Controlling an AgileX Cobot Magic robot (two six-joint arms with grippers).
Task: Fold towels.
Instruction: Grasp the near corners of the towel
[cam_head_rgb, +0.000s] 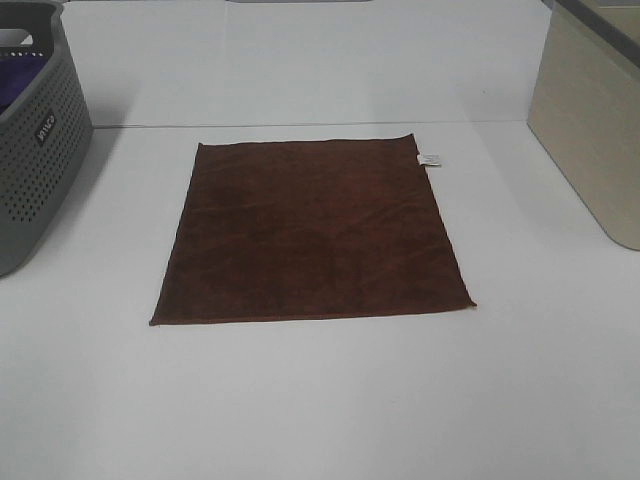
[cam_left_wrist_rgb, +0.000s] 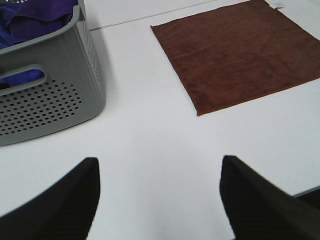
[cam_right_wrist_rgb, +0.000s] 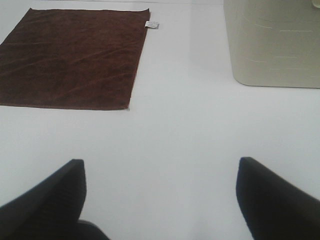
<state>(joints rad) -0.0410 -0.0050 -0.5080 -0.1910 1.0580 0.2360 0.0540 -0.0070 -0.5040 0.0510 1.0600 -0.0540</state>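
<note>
A dark reddish-brown square towel (cam_head_rgb: 310, 232) lies flat and unfolded on the white table, with a small white tag (cam_head_rgb: 429, 158) at its far right corner. It also shows in the left wrist view (cam_left_wrist_rgb: 240, 52) and in the right wrist view (cam_right_wrist_rgb: 70, 57). My left gripper (cam_left_wrist_rgb: 160, 200) is open and empty over bare table, well short of the towel's near left corner. My right gripper (cam_right_wrist_rgb: 160, 200) is open and empty over bare table, short of the towel's near right corner. Neither gripper shows in the exterior high view.
A grey perforated basket (cam_head_rgb: 35, 135) stands at the left edge of the table; in the left wrist view (cam_left_wrist_rgb: 50, 95) it holds purple cloth (cam_left_wrist_rgb: 35, 17). A beige bin (cam_head_rgb: 590, 130) stands at the right, also in the right wrist view (cam_right_wrist_rgb: 272, 42).
</note>
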